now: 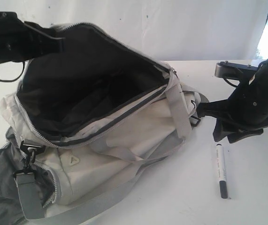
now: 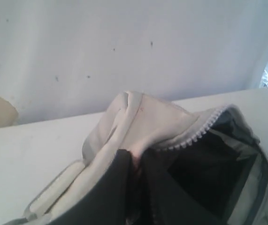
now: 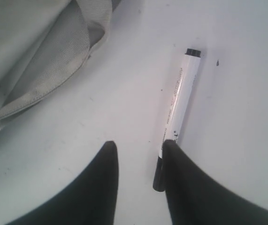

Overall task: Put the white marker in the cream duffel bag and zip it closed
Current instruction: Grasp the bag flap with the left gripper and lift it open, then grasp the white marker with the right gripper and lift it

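exterior view: bag (image 1: 124, 126) lies unzipped on table (image 1: 171, 201); left gripper (image 1: 54, 43) holds its rim up; marker (image 1: 222, 171) lies on table beside bag, below right gripper (image 1: 234, 133).
left wrist view: jaws pinched on rim fabric.
right wrist view: jaws spread, empty; marker off-centre under one finger (image 3: 180, 187).
step judged: pickup. next move calls for centring over barrel. print unreadable.

Nothing legible appears anywhere. A thin line of small dark print runs along the barrel of the white marker (image 3: 180, 103), which lies just ahead of the right gripper (image 3: 138, 146) with its black-capped end beside one jaw, but the print is too blurred to read. The cream duffel bag (image 1: 138, 126) bears a small triangular emblem (image 1: 72, 161) with no readable lettering.
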{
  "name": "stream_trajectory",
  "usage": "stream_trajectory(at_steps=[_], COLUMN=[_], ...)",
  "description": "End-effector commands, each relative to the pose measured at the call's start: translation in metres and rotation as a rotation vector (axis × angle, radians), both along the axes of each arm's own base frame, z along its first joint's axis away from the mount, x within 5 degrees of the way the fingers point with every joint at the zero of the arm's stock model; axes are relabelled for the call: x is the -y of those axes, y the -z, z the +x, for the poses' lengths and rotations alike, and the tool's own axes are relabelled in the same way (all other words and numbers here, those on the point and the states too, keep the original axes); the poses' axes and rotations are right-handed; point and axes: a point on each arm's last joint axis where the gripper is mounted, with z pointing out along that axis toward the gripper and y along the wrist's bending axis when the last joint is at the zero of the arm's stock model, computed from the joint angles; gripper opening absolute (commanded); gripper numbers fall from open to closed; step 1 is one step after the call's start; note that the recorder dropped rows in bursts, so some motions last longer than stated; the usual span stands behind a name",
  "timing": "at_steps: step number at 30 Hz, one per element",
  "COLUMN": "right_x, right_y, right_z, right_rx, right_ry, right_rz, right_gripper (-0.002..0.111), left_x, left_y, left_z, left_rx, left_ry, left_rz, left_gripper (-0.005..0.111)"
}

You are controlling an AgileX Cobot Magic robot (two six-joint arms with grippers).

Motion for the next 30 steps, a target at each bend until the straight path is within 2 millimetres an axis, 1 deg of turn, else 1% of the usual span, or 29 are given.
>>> stream_trajectory(at_steps=[1,4,6,11,17,25,27,30], right_x=[0.002,0.003,0.004,0.005,0.005,0.005,0.004,0.005], right_y=[-0.001,-0.001,0.0,0.011,0.036,0.057,0.06,0.066], right_z=[-0.001,-0.001,0.0,0.003,0.005,0.01,0.012,0.014], right_rx=[0.002,0.009,0.014,-0.015,-0.073,-0.099,-0.09,-0.072], right_ry=[0.005,0.004,-0.004,-0.011,0.017,0.037,0.047,0.062], right_rz=[-0.005,-0.009,-0.027,-0.055,-0.065,-0.074,-0.072,-0.07], right_gripper=[0.035,0.044,0.046,0.046,0.046,0.046,0.044,0.038], left_x=[-0.001,-0.001,0.0,0.0,0.0,0.0,0.0,0.0], left_y=[-0.025,-0.033,-0.036,-0.037,-0.037,-0.036,-0.035,-0.035], left_z=[0.004,0.005,0.006,0.007,0.007,0.006,0.006,0.006], left_rx=[0.096,0.117,0.131,0.136,0.138,0.124,0.122,0.117], left_ry=[-0.023,-0.023,-0.022,-0.022,-0.022,-0.018,-0.017,-0.016], left_rz=[-0.058,-0.068,-0.065,-0.066,-0.063,-0.058,-0.057,-0.055], left_gripper=[0.0,0.0,0.0,0.0,0.0,0.0,0.0,0.0])
